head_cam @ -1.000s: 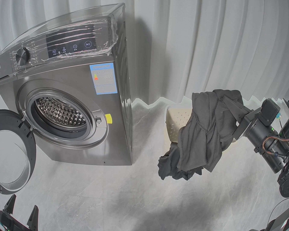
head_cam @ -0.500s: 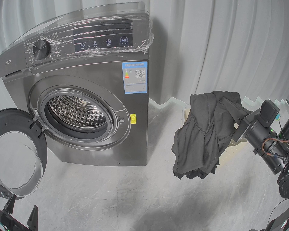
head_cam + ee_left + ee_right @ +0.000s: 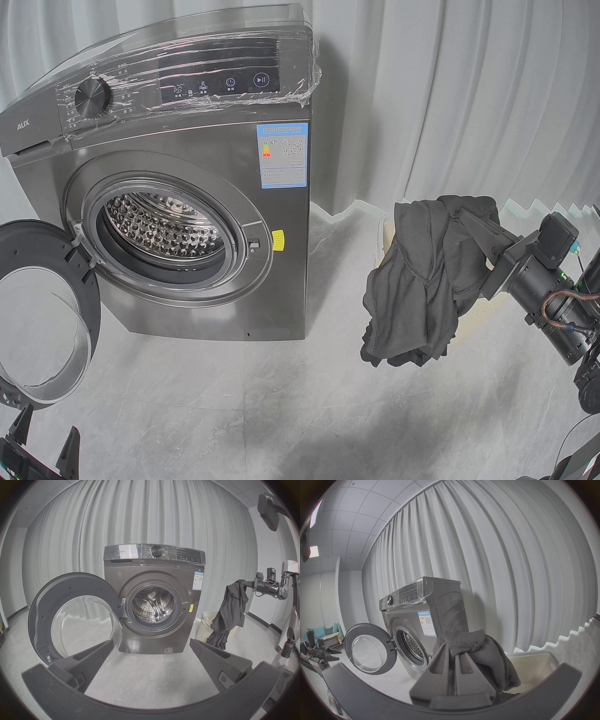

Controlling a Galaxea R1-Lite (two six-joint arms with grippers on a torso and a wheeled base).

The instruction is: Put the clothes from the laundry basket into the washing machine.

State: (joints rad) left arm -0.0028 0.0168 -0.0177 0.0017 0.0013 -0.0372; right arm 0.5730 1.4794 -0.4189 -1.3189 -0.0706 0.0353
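Note:
A dark grey garment (image 3: 419,281) hangs in the air from my right gripper (image 3: 470,219), which is shut on its top fold. The cloth drapes over the cream laundry basket (image 3: 382,232) and hides most of it. In the right wrist view the fingers (image 3: 456,670) pinch the garment (image 3: 490,658) above the basket (image 3: 534,667). The grey washing machine (image 3: 187,187) stands to the left with its round door (image 3: 37,319) swung open and the steel drum (image 3: 159,225) showing. My left gripper (image 3: 44,437) is low at the near left, open and holding nothing; its two fingers (image 3: 90,658) frame the machine (image 3: 153,598).
White curtains (image 3: 469,94) hang behind the machine and basket. The light tiled floor (image 3: 300,400) stretches between the machine front and the basket. The open door juts out at the near left, close to my left gripper.
The head camera has panned, so the machine sits farther right in the picture. The garment's lower end still hangs from the right gripper. The left gripper has moved a little with my body.

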